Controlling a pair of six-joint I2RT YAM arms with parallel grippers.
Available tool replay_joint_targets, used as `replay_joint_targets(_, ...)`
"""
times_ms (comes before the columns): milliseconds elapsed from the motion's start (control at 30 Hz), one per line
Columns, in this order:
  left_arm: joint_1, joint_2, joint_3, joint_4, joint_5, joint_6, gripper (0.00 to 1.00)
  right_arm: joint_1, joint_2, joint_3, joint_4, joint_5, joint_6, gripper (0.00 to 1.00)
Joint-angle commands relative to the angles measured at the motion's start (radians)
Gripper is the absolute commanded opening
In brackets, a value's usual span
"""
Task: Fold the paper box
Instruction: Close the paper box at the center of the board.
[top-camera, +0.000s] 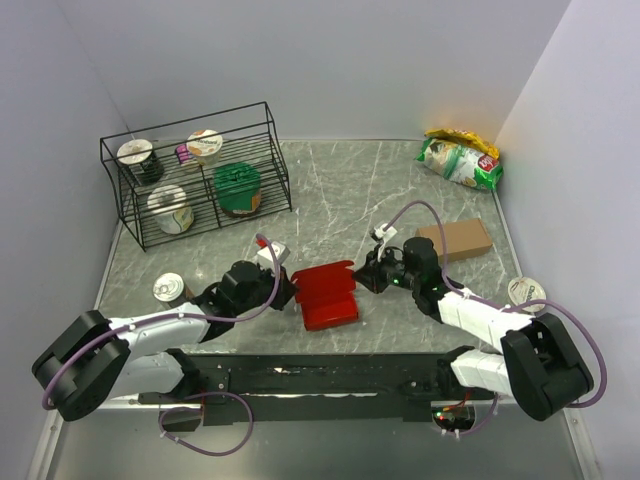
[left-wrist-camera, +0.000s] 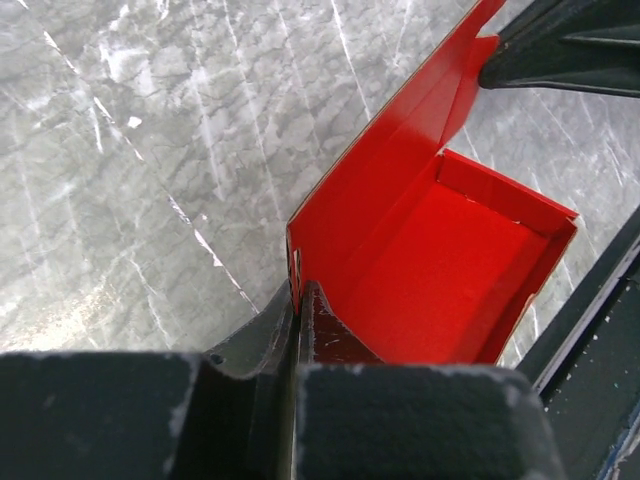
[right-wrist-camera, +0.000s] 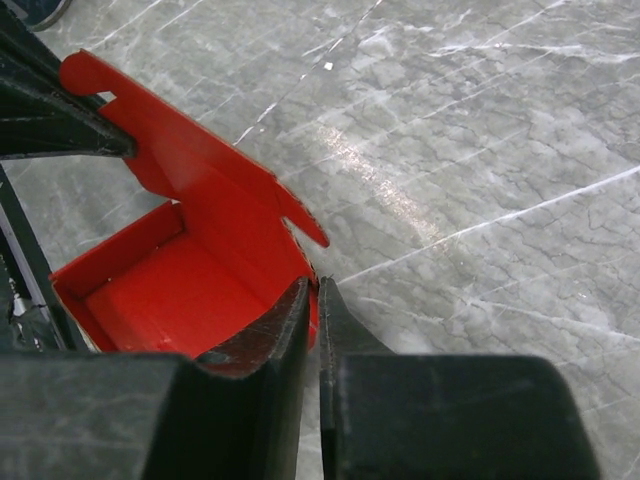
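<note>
Left wrist, claw (left-wrist-camera: 298, 298) pinching paper box (left-wrist-camera: 430, 250) edge

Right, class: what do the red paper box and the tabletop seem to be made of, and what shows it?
The paper box: thin card, smooth red finish; a pale cut edge and crisp creases show. The tabletop: grey marbled surface, slightly glossy with reflections; stone or a printed laminate, cannot tell.
</note>
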Motion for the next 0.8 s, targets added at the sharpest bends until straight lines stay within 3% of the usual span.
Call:
replay_joint_targets(0,-0.015,0.014,0.046,0.011,-0.029,0.028,0.04,0.029,-0.036,0.028,0.039,-0.049,0.031,0.10)
replay_joint_targets(100,-0.025,0.025,0.054,0.011,-0.052,0.018,0.01,0.055,-0.056,0.027,0.032,-0.011,0.042,0.00)
replay_joint_targets(300,-0.087,0.054,0.091,0.000,-0.149,-0.001,0.01,0.136,-0.115,0.018,0.022,0.104,0.043,0.00)
replay_joint_targets(767,-0.173,0.065,0.134,0.045,-0.250,-0.002,0.01,0.213,-0.078,0.019,0.094,0.161,0.080,0.00)
